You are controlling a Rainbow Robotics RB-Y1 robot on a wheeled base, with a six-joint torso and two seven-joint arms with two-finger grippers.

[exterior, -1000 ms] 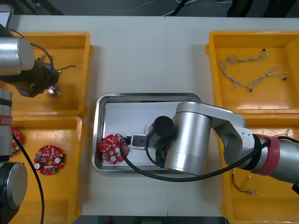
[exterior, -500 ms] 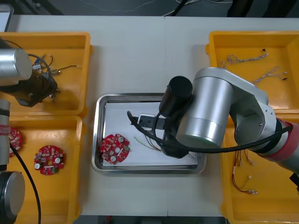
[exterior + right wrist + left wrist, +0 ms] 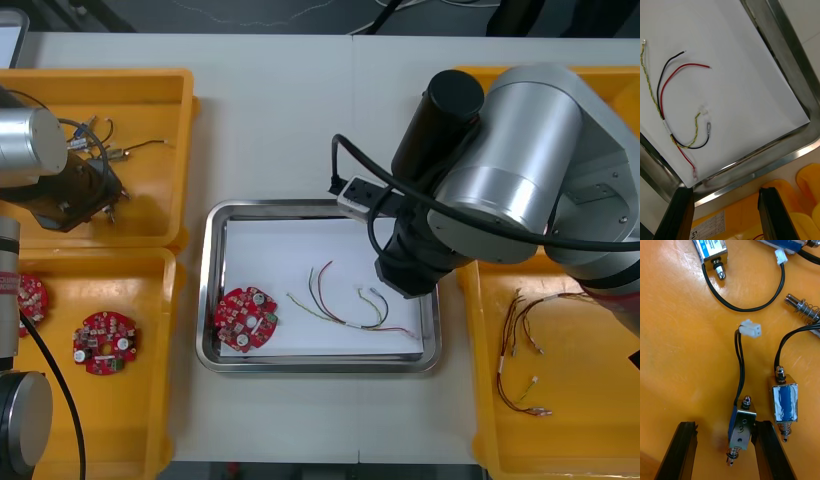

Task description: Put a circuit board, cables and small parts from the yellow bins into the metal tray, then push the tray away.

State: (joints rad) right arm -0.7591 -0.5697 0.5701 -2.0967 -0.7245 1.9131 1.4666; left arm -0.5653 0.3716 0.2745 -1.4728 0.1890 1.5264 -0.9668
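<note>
The right arm [image 3: 510,160] covers the tray's [image 3: 212,290] far right corner. One circuit board [image 3: 33,297] lies half behind the left arm [image 3: 8,320] — a small part [image 3: 802,311] runs off the left wrist view's edge.

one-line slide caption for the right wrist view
Open right tool above the edge of the metal tray, red and yellow cable lying loose on its white inside

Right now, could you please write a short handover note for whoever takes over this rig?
Left gripper: open, low in the far left yellow bin, with a small metal part between its fingers, not gripped.
Right gripper: open and empty, above the right side of the metal tray.
Done: a circuit board and a red and yellow cable lie in the tray.
Left: put small parts in the tray, then push it away.
</note>
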